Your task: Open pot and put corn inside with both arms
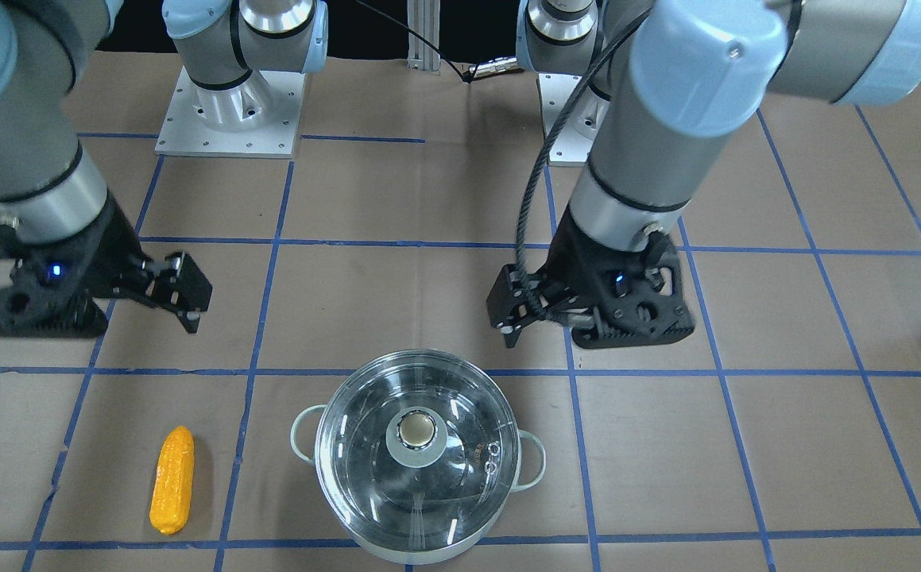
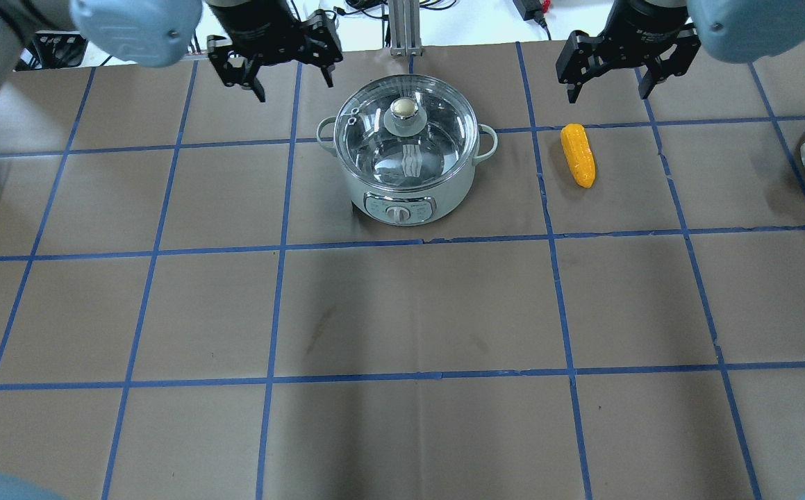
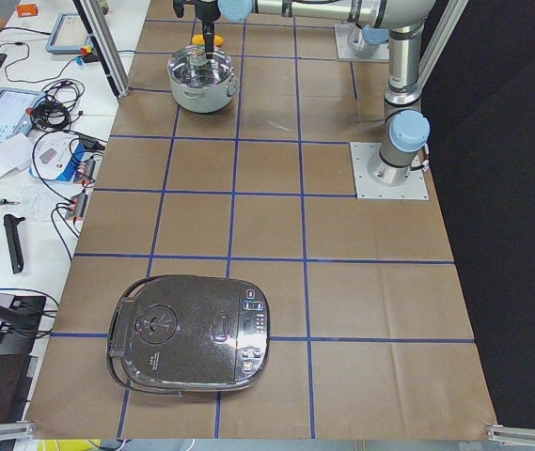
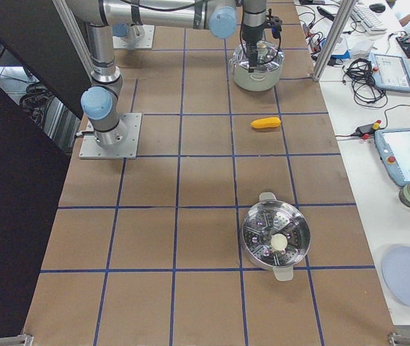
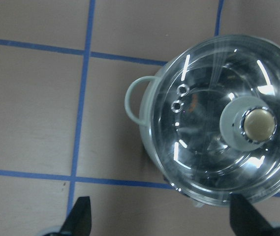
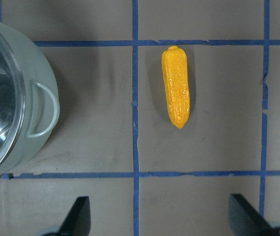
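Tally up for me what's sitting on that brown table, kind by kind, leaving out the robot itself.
Pots: 2 (the pot, steamer pot)
Rice cookers: 1 (rice cooker)
Corn cobs: 1 (the corn)
Total: 4

We see bright, even light from above. White streaks of glare cross the glass lid point(image 5: 213, 123) in the left wrist view, which is slightly soft. The corn point(image 6: 176, 86) in the right wrist view is sharp. Broad faint shadows lie on the surface point(image 2: 402, 305) at the centre of the overhead view.
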`<state>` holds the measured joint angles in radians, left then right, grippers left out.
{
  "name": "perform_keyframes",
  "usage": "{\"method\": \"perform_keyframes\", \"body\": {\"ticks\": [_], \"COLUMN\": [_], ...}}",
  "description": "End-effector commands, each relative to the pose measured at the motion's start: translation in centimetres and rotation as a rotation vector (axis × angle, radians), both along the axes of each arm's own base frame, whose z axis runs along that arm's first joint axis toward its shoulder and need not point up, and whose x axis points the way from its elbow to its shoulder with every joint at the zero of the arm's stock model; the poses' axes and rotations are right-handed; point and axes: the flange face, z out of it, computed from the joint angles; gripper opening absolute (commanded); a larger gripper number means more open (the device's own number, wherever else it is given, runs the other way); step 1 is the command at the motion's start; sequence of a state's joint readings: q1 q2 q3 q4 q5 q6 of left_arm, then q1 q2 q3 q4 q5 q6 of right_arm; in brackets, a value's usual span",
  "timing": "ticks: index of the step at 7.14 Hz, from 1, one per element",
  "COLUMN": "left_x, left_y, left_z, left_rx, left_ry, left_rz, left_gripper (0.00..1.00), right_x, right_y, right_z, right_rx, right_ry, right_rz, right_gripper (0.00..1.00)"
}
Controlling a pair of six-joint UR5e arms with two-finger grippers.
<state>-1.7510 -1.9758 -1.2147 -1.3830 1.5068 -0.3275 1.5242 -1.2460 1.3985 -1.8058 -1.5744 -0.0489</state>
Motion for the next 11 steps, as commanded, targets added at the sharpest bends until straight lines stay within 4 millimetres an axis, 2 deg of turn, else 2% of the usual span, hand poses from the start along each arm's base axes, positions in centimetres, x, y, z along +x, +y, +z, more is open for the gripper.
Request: {"method": "perform_keyframes", "body": {"ticks": [1,2,4,5,7,8,9,10,11], "left_x": [-8.1,-9.0,-9.1,-9.1,-9.3,-9.3,-9.3,-9.3,-9.3], "left_y": [-3.9,-4.3,-4.1,-4.1,-3.9,-3.7,-3.7,-3.7,-3.7], "left_z": [-6.9,-8.4,-9.3,-9.5,-9.9,-10.3,-10.5,-10.5,-10.5], "left_rx": [-0.063,-0.072,-0.049,-0.042,-0.033,-0.025,-0.022,-0.024,-0.023], "left_ry": [0.038,0.041,0.034,0.033,0.031,0.028,0.027,0.027,0.027], "left_rz": [0.031,0.022,0.018,0.019,0.016,0.015,0.015,0.009,0.012], "left_gripper": [1.0,1.0,1.0,1.0,1.0,0.98,0.93,0.67,0.36], "right_x": [-3.0,-5.8,-5.7,-5.6,-5.7,-5.7,-5.7,-5.7,-5.3], "right_y": [-5.5,-5.7,-5.5,-5.9,-5.9,-5.9,-6.1,-5.8,-4.2], "right_z": [-12.4,-16.1,-21.9,-22.7,-22.5,-22.2,-21.1,-15.3,-8.8], "right_rx": [0.053,0.065,0.017,0.009,0.017,0.014,0.002,-0.035,-0.017], "right_ry": [-0.001,0.0,-0.033,-0.043,-0.05,-0.049,-0.047,-0.044,-0.05], "right_rz": [0.042,0.079,0.082,0.081,0.072,0.072,0.066,0.043,0.023], "right_gripper": [0.91,0.86,0.86,0.73,0.16,0.09,0.09,0.09,0.1]}}
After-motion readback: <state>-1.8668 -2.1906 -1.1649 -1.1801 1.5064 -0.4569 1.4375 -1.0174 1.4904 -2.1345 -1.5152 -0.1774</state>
